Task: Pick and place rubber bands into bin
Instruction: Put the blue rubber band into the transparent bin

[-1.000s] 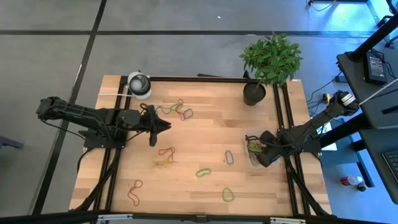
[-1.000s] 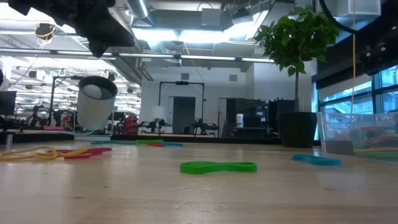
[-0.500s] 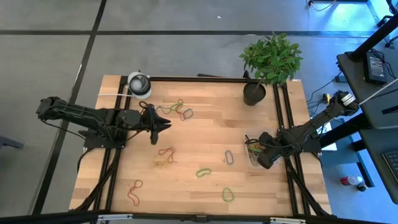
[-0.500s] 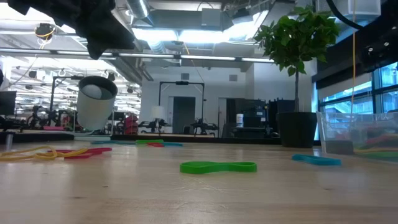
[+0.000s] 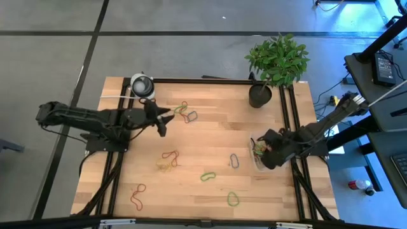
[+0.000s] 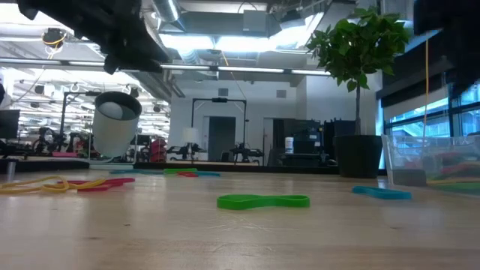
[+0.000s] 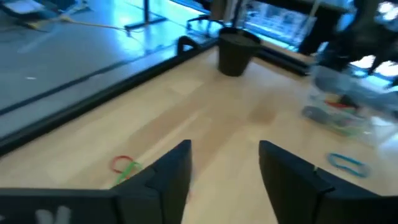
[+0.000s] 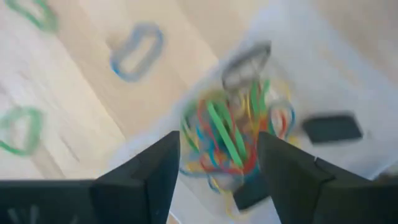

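Observation:
Loose rubber bands lie flat on the wooden table: a cluster (image 5: 181, 112) at the far left, red and yellow ones (image 5: 168, 160) in the middle, a green one (image 5: 208, 176), a blue one (image 5: 234, 160), and others near the front edge. The clear bin (image 5: 259, 157) stands at the table's right side with a tangle of coloured bands (image 8: 227, 134) inside. My right gripper (image 8: 217, 146) hovers open just above the bin. My left gripper (image 7: 224, 149) hangs open in the air beside the far-left cluster, and nothing is between its fingers.
A black plant pot (image 5: 259, 95) stands at the far right and a white-and-grey roll (image 5: 142, 86) at the far left corner. Black rails (image 5: 289, 114) run along the table's sides. The middle of the table holds only scattered bands.
My left gripper has swung toward the table's far edge, nearer the band cluster, and its fingers have spread. My right gripper has risen from the bin and tipped; the bands stay in the bin.

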`<state>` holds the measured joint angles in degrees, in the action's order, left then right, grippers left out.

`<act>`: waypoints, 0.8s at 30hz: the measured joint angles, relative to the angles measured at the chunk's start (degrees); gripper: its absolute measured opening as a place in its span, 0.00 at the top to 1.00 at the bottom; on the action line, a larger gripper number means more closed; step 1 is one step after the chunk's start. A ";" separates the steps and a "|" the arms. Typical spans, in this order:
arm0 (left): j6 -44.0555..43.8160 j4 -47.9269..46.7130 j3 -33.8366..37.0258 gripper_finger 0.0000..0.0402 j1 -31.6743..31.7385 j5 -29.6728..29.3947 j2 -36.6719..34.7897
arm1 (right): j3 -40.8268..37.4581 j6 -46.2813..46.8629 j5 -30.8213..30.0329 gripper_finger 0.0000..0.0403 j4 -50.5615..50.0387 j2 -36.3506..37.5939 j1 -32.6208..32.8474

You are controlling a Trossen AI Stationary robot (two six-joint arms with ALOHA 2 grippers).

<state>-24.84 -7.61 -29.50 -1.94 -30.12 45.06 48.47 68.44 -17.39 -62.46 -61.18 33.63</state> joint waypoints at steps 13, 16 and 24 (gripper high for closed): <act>11.98 -24.60 -13.26 0.39 20.89 21.24 23.42 | 3.89 2.99 -15.10 0.46 -0.02 3.33 -0.04; 18.27 -31.94 -18.64 0.40 24.71 22.28 32.14 | 3.89 5.43 -16.28 0.46 -0.02 3.33 -0.04; 34.40 -44.70 -32.21 0.44 32.40 21.40 50.98 | 3.90 10.35 -17.45 0.46 0.00 3.31 -0.57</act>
<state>9.56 -52.31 -61.71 30.46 -8.71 96.04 52.37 78.80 -34.84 -62.46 -57.87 33.06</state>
